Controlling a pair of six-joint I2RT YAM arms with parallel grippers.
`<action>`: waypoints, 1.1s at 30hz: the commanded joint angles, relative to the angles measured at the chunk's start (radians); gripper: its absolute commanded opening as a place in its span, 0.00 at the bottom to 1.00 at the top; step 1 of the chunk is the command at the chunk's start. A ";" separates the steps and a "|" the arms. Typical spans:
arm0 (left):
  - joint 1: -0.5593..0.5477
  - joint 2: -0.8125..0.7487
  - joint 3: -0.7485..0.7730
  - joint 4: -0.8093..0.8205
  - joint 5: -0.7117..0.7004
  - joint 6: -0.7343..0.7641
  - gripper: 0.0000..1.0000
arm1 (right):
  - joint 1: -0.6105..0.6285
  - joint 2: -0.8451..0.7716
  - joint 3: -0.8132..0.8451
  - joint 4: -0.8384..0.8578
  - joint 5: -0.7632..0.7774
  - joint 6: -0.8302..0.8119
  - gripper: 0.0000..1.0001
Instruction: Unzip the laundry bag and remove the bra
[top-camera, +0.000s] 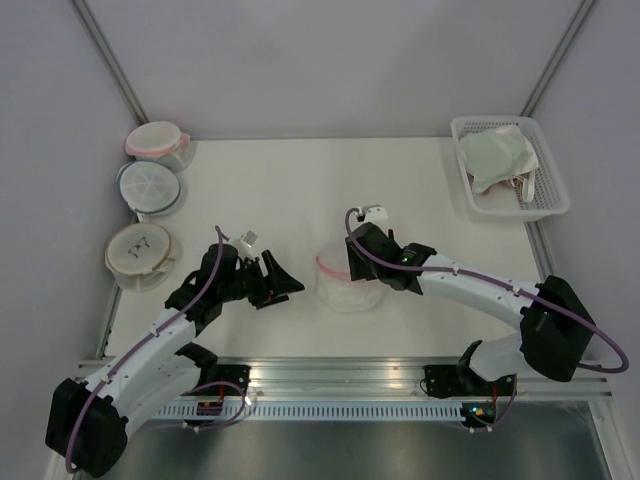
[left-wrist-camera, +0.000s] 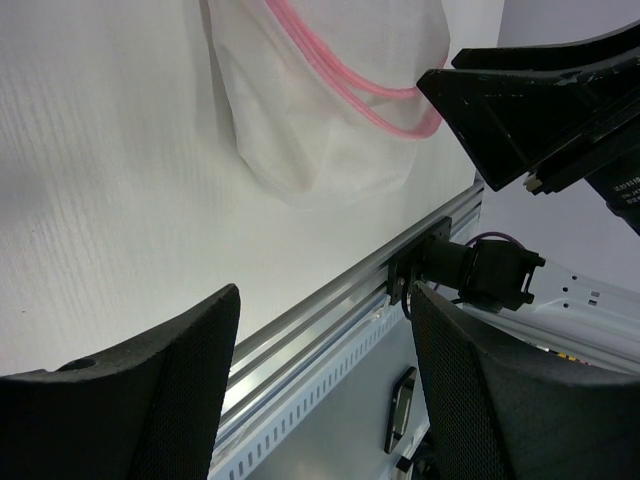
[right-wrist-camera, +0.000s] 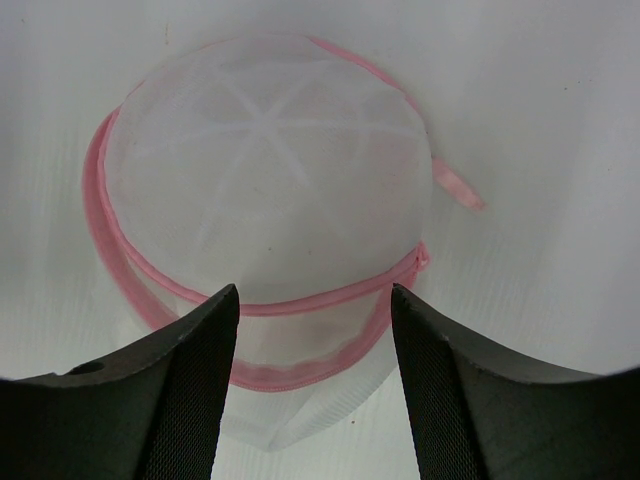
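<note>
The laundry bag (top-camera: 343, 278) sits on the white desk (top-camera: 280, 190) just right of the middle of the overhead frame, close to the metal rail (top-camera: 330, 372) along the lower edge. From above it is half covered by the right arm, and only its pink rim and pale mesh side show.

The right wrist view shows the dome from above, with star-shaped seams on top, a double pink zipper line round the near side and a small pink tab (right-wrist-camera: 458, 187) sticking out at right. Whether the bra lies inside cannot be told through the mesh. The right end effector (right-wrist-camera: 313, 290) has its fingers spread wide with nothing held, the bag's near rim showing between them. Whether they touch it cannot be told.

The left wrist view shows the bag's side at the top of the frame, sagging on the desk. The left end effector (left-wrist-camera: 322, 292) is also wide open and empty, apart from the bag.

Only the overhead view shows the rest. A pink-rimmed pouch (top-camera: 155, 140), a blue-rimmed pouch (top-camera: 148, 185) and a tan-rimmed pouch (top-camera: 140, 250) lie in a column at upper left. A white basket (top-camera: 556, 205) at upper right holds a pale greenish cloth piece (top-camera: 492, 155).
</note>
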 joint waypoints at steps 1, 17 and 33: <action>0.005 -0.008 -0.001 0.015 0.017 -0.022 0.73 | 0.000 -0.034 -0.009 0.003 0.015 0.013 0.67; 0.003 0.012 0.010 0.029 0.026 -0.023 0.73 | 0.014 -0.002 -0.066 -0.026 -0.010 -0.004 0.67; 0.005 0.024 0.017 0.042 0.039 -0.023 0.73 | 0.071 0.173 0.075 -0.078 0.206 -0.042 0.69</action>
